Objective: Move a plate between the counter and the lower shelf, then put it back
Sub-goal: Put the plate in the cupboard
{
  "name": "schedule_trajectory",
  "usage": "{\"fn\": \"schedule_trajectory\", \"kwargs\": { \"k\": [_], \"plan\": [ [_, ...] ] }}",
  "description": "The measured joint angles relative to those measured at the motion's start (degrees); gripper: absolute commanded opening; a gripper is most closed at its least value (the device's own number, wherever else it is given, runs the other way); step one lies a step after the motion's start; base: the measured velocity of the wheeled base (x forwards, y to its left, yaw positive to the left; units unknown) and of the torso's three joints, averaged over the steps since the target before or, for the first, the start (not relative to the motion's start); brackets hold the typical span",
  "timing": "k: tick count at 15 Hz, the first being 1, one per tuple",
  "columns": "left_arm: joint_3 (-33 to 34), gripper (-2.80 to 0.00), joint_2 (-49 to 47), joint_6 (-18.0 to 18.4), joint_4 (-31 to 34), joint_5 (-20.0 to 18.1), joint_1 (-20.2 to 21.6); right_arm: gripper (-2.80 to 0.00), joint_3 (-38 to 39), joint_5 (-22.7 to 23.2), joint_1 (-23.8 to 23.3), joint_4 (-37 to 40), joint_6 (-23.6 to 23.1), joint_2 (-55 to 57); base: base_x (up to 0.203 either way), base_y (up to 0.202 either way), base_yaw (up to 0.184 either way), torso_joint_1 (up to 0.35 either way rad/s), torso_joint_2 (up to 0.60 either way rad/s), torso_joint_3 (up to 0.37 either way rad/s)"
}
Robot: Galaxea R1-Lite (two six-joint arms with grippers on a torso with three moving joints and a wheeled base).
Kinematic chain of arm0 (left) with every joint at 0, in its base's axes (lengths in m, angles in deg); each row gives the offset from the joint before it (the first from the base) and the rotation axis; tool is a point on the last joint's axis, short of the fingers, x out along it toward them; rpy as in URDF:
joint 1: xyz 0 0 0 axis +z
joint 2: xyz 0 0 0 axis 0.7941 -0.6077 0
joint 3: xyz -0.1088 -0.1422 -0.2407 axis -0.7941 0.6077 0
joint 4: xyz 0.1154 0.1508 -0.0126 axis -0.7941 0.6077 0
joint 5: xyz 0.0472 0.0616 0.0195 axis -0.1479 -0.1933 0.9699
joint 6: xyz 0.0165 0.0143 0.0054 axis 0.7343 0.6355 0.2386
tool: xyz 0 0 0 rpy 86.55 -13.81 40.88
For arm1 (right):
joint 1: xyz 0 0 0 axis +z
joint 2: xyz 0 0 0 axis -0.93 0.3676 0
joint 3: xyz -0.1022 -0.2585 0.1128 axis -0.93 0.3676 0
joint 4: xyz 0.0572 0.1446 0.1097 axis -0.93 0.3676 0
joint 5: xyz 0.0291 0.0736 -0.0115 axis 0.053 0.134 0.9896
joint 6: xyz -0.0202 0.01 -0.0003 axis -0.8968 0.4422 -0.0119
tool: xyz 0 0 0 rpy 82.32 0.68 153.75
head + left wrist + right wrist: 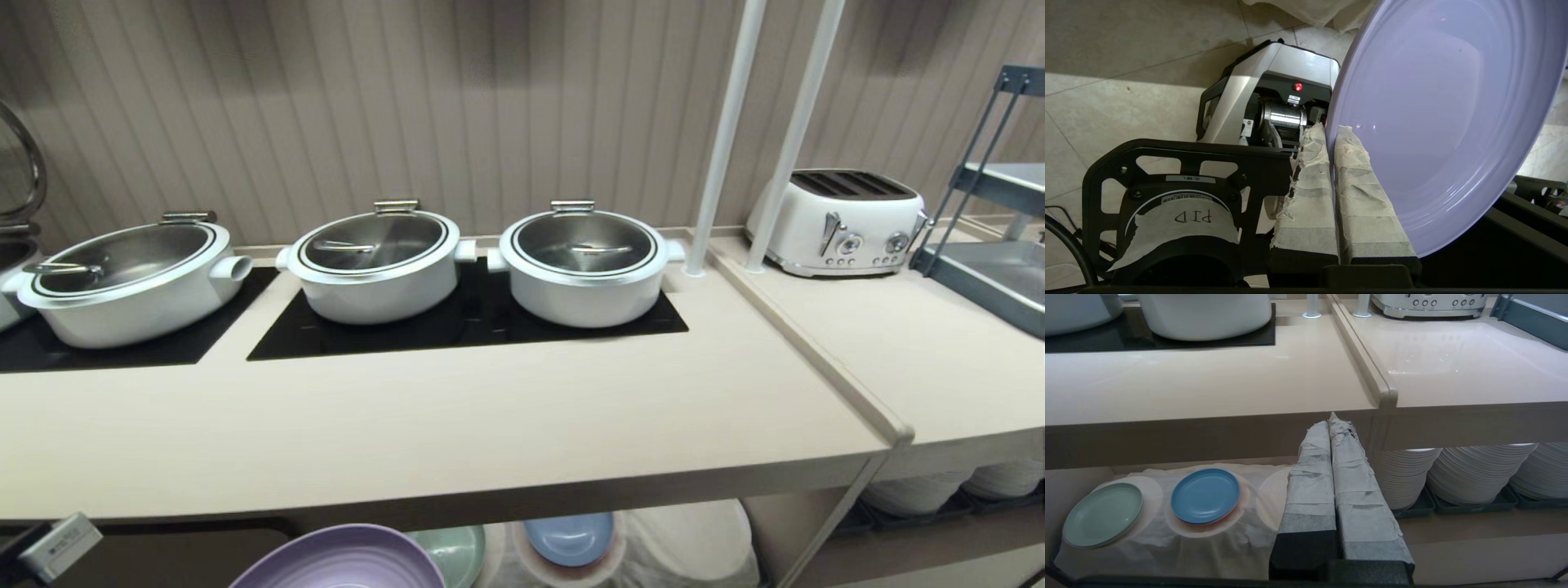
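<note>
1. My left gripper (1331, 163): fingers clamp the rim of the plate (1437, 122).
2. Plate hangs tilted, below the desk's (457, 425) front edge, left end.
3. Judged: up and over that edge.
4. Right gripper (1331, 424): fingers pressed together, empty, facing the lower shelf (1453, 535).

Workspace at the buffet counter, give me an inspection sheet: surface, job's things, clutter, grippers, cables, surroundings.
Surface: counter, bare in front; three lidded white pots on the black cooktop panels.
Job's things: lavender plate held by its rim, tilted, below the counter edge; lower shelf holds a white cloth.
Clutter: mint green plate and light blue plate on the cloth.
Grippers: left gripper shut on the plate; right gripper shut, empty, before the shelf.
Cables: black cable by the left wrist.
Surroundings: white toaster, stacked white plates, tiled floor.
</note>
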Motion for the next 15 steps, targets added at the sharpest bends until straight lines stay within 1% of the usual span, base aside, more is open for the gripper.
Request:
{"fn": "schedule_trajectory", "kwargs": {
  "k": [8,11,15],
  "plan": [
    [0.06,-2.80,0.00,-0.09,-0.02,-0.02,-0.13,-2.80,0.00,0.00,0.02,0.01,0.00,0.00,0.000,-0.195,0.002,0.002,0.00,0.003],
    [0.01,-2.80,0.00,-1.50,-0.02,0.00,-0.77,-2.80,0.00,-0.02,0.02,0.02,0.02,0.00,0.000,-0.197,0.000,0.001,0.00,0.003],
    [0.00,-2.80,0.00,-1.73,-0.04,0.09,-1.27,-2.80,0.00,-0.02,0.00,0.02,0.02,0.00,0.000,-0.196,0.001,0.000,0.00,0.003]
  ]
}}
